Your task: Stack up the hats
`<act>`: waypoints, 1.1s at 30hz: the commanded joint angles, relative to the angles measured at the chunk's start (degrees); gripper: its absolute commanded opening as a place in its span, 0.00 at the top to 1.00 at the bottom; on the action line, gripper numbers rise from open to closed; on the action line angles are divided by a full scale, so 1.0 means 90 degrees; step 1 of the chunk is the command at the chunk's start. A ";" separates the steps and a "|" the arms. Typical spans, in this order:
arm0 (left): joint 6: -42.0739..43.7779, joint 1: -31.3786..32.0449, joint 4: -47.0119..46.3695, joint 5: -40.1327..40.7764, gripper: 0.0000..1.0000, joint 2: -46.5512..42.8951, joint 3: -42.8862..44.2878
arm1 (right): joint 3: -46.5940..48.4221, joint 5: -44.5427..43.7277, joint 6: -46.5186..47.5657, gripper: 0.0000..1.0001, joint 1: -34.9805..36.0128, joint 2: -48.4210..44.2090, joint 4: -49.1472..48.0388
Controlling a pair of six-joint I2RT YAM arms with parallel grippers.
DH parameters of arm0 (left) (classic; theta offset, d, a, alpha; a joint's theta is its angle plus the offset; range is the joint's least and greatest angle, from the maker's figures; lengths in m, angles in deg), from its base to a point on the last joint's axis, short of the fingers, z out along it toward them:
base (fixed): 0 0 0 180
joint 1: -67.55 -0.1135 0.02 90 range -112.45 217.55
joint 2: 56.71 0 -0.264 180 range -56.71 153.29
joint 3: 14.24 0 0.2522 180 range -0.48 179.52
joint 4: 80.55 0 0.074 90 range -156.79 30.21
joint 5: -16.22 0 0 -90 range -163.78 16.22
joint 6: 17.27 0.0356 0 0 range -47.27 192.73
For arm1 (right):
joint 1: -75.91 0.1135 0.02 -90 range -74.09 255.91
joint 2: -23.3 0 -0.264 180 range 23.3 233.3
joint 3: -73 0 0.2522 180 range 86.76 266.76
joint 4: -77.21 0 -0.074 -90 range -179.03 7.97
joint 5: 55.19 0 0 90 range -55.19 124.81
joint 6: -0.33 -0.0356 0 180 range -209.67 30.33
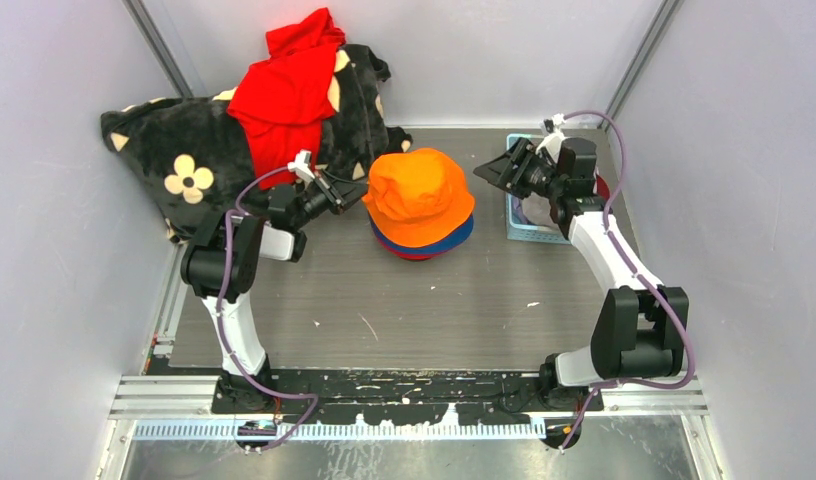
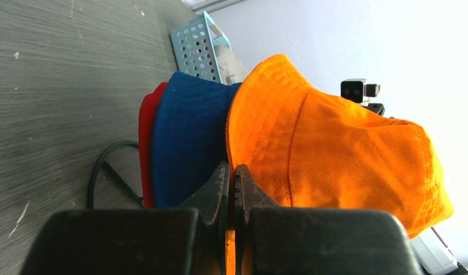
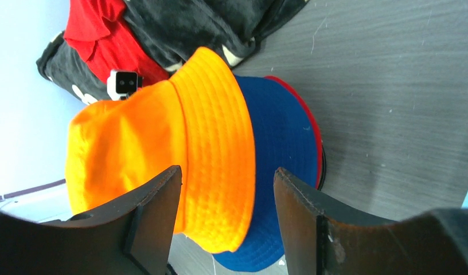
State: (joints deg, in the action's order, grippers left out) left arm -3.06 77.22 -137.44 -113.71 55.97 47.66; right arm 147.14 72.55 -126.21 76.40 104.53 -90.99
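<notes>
- Three hats sit in one pile at the middle of the table (image 1: 434, 310). The orange hat (image 1: 419, 190) is on top, the blue hat (image 1: 456, 236) is under it, and the red hat (image 1: 414, 256) is at the bottom with only its brim edge showing.
- Pile: the crowns are nested and upright. The blue brim pokes out a little from under the orange one.
- Left claw (image 1: 356, 193): clenched at the pile's left edge. In the wrist view its fingers (image 2: 219, 195) are pressed nearly together with orange cloth between them, so it seems to be pinching the orange brim.
- Right claw (image 1: 492, 168): released, jaws spread wide, holding nothing. It hangs near the basket, apart from the pile and pointed toward it.
- Basket (image 1: 514, 232): pale blue and perforated, just beside the pile on the right. Pale cloth lies inside and a dark red patch shows behind the right arm. The arm hides most of it, so I cannot tell whether these are hats.
- Blanket (image 1: 184, 150): black with cream flowers, heaped at the far left corner, not part of the stack.
- Red garment (image 1: 284, 100): draped over the blanket, also not part of the stack.
- Progress, as judged: three hats are stacked and the orange one looks seated.
- Left to do, as judged: the left claw has yet to let go of the brim. If the cloth at the basket is more hats, those have yet to go on top. How many remain cannot be told.
</notes>
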 commanded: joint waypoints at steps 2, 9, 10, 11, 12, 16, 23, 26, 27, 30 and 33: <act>0.0333 -0.0064 0.0264 0.0179 1.00 -0.0325 -0.0089 | -0.0359 0.0396 0.0000 0.35 -0.0033 -0.0364 -0.0312; 0.0171 -0.0045 0.0238 0.0130 1.00 -0.0417 0.0157 | -0.0998 0.1047 -0.0659 0.35 -0.0040 -0.0333 -0.1174; 0.0169 -0.0040 0.0258 0.0118 1.00 -0.0434 0.0177 | -0.1104 0.1140 -0.0803 0.35 -0.0035 -0.0318 -0.1455; 0.0163 -0.0031 0.0274 0.0116 1.00 -0.0458 0.0200 | -0.1217 0.1220 -0.0948 0.35 -0.0037 -0.0314 -0.1695; 0.0168 -0.0030 0.0297 0.0118 1.00 -0.0482 0.0207 | -0.1324 0.1325 -0.1152 0.35 -0.0037 -0.0312 -0.1937; 0.0198 -0.0002 0.0387 0.0116 1.00 -0.0540 0.0232 | -0.1601 0.1535 -0.1576 0.35 -0.0040 -0.0246 -0.2598; 0.0189 0.0019 0.0404 0.0125 1.00 -0.0575 0.0268 | -0.1938 0.1852 -0.2332 0.35 -0.0033 0.0026 -0.3674; 0.0189 0.0029 0.0426 0.0134 1.00 -0.0586 0.0285 | -0.2010 0.1895 -0.2424 0.35 -0.0033 0.0120 -0.3833; 0.0193 0.0029 0.0422 0.0141 1.00 -0.0586 0.0291 | -0.2019 0.1892 -0.2425 0.35 -0.0035 0.0147 -0.3835; 0.0195 0.0029 0.0428 0.0130 1.00 -0.0577 0.0297 | -0.2038 0.1899 -0.2436 0.36 -0.0030 0.0206 -0.3866; 0.0198 0.0029 0.0437 0.0137 1.00 -0.0571 0.0307 | -0.2059 0.1912 -0.2453 0.36 -0.0035 0.0272 -0.3922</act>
State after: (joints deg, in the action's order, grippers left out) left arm -2.01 77.35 -132.39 -112.85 53.61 48.29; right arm 128.91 88.16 -147.17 76.27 106.72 -121.22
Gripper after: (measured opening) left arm 0.017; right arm 0.647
